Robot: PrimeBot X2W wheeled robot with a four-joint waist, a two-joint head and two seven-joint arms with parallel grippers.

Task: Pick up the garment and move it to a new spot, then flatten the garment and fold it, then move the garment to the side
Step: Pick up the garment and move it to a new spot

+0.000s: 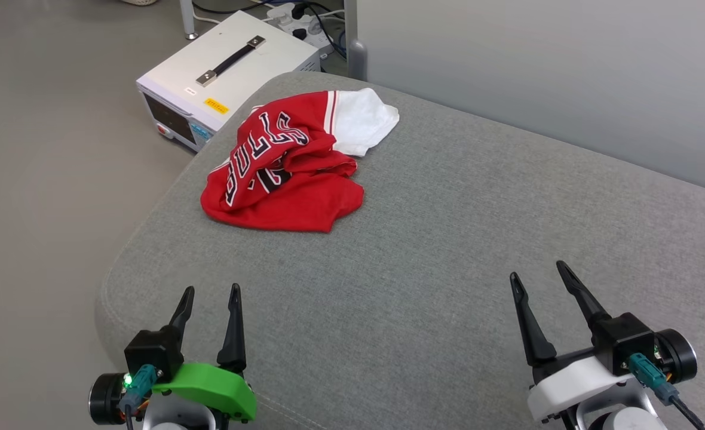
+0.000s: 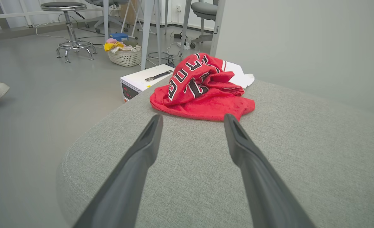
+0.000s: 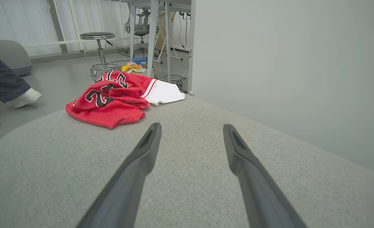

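Note:
The garment lies crumpled in a heap on the far left part of a grey upholstered surface, red with black white-outlined lettering and a white sleeve sticking out at its far end. My left gripper stands open near the front left edge, well short of the garment. At the front right my right gripper is open too, with nothing between its fingers. From the right wrist the garment lies ahead and to the left.
A white box with a black handle stands on the floor just beyond the surface's far left edge. A grey wall runs along the right. A laundry basket, a stool and a person's feet are on the floor to the left.

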